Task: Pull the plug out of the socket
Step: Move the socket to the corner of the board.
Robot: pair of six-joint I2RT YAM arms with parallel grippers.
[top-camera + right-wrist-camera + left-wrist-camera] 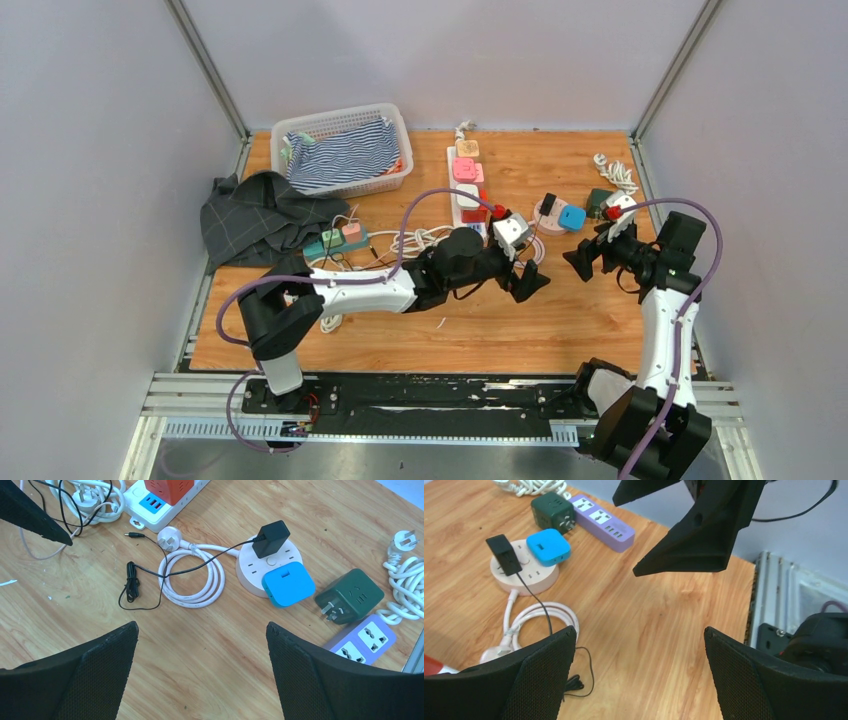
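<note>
A round pale-pink socket lies at the table's right middle, with a black adapter plug and a blue cube plug seated in it. It shows in the left wrist view with the black plug and blue plug, and in the right wrist view with the black plug and blue plug. My left gripper is open and empty over bare wood, near of the socket. My right gripper is open and empty, just right of it.
A green cube adapter and a purple power strip lie right of the socket. A white cable coil and a thin black wire lie left of it. A white power strip, a basket of cloth and a grey cloth lie further left.
</note>
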